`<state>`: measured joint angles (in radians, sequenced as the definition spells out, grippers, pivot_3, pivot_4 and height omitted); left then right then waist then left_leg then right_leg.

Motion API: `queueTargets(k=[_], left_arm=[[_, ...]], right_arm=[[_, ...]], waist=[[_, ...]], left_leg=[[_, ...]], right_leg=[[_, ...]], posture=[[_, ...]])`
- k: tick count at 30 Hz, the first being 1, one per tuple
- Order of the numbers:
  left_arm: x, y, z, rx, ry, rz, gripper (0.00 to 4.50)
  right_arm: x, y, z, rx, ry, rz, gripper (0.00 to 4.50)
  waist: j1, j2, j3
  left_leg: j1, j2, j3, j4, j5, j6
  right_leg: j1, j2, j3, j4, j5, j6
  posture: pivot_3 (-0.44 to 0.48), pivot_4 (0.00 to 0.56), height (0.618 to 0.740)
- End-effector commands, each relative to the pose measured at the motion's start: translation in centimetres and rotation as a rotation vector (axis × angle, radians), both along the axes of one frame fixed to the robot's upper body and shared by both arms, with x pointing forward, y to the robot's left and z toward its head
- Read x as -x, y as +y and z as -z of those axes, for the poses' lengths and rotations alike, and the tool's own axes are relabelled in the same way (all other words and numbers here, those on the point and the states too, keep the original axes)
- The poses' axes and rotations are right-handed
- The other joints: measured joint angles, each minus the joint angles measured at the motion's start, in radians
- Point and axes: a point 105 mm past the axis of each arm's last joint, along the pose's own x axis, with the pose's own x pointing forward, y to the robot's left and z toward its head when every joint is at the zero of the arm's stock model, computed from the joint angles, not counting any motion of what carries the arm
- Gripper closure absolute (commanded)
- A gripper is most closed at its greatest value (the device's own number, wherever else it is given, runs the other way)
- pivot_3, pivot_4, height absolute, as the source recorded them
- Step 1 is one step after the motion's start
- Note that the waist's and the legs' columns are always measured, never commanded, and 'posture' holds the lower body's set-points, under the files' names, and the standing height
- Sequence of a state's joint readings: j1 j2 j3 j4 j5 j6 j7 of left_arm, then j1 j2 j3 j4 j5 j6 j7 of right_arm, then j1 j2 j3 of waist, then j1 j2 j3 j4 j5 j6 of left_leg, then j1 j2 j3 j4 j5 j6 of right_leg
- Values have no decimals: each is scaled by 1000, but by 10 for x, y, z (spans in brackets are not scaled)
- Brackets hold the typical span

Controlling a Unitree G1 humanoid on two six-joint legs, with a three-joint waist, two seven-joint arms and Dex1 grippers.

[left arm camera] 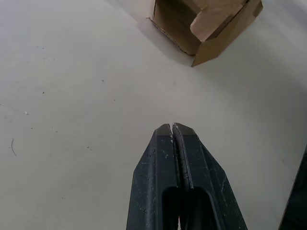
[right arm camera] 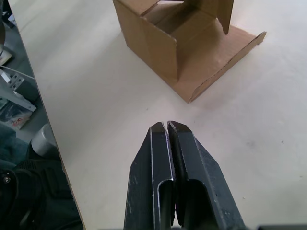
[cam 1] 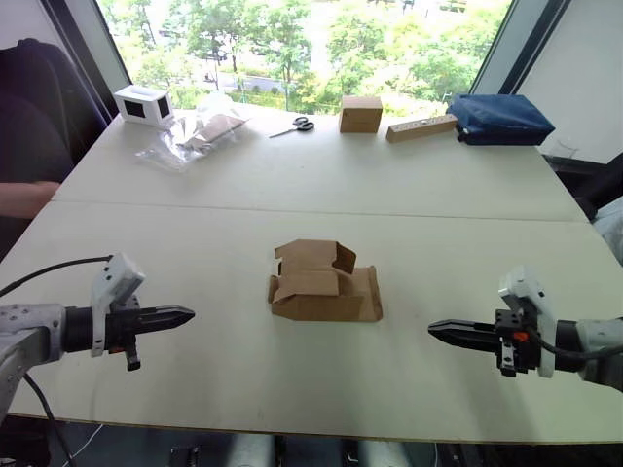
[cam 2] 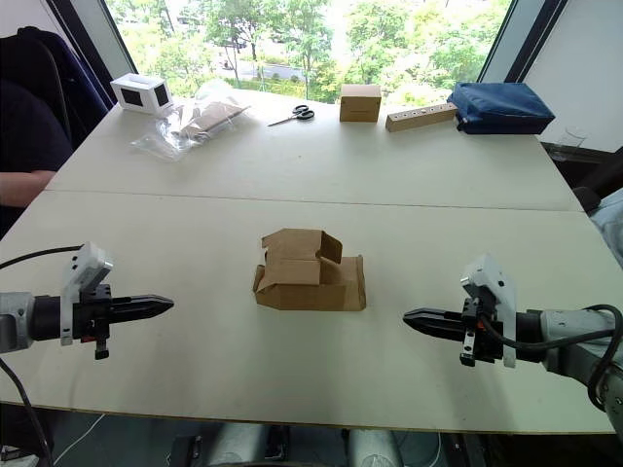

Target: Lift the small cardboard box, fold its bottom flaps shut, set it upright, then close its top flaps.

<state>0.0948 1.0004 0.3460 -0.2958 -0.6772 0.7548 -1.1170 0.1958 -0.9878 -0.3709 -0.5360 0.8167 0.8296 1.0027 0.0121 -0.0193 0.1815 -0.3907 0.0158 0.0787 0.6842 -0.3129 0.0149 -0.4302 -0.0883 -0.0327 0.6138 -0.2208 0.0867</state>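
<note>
Grippers flank the small cardboard box (cam 1: 324, 284), which lies unlifted mid-table with flaps loose, the left gripper (cam 1: 185, 314) and right gripper (cam 1: 437, 332) both pinched closed on nothing, tips aimed inward, seemingly staged for a two-sided lift.

Box (cam 1: 324, 288) between closed claws

Plain brown small cardboard box (cam 1: 324, 285), pale cream table (cam 1: 321, 175), navy bag (cam 1: 499, 118)
</note>
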Motion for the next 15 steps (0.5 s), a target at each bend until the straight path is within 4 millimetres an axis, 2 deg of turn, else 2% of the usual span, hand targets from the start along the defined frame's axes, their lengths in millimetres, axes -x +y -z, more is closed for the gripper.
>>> queueTargets(k=[1, 7, 11, 14, 15], left_arm=[[0, -3, -10, -7, -53, 16, 4475], [-1, -3, -11, -1, -50, 5, 4475], [-6, 0, -5, -63, -83, -8, 4475], [-7, -1, -6, -46, -80, -9, 4475], [-7, -2, -7, -39, -78, -8, 4241]], right_arm=[[0, 3, -5, 3, -37, -21, 4451], [-3, -2, 0, 57, -69, -4, 4451], [-2, 0, -1, 47, -68, -9, 4451], [-2, -1, -2, 39, -76, -10, 4451], [-3, -1, -3, 34, -83, -5, 4213]], waist=[[0, 0, 0], [0, 0, 0], [0, 0, 0], [0, 0, 0], [1, 0, 0]], left_leg=[[0, 0, 0, 0, 0, 0], [0, 0, 0, 0, 0, 0], [0, 0, 0, 0, 0, 0], [0, 0, 0, 0, 0, 0], [0, 0, 0, 0, 0, 0]], right_leg=[[0, 0, 0, 0, 0, 0], [0, 0, 0, 0, 0, 0], [0, 0, 0, 0, 0, 0], [0, 0, 0, 0, 0, 0], [0, 0, 0, 0, 0, 0]], posture=[[0, 150, 740], [0, 150, 740], [0, 150, 740], [0, 150, 740], [0, 150, 740]])
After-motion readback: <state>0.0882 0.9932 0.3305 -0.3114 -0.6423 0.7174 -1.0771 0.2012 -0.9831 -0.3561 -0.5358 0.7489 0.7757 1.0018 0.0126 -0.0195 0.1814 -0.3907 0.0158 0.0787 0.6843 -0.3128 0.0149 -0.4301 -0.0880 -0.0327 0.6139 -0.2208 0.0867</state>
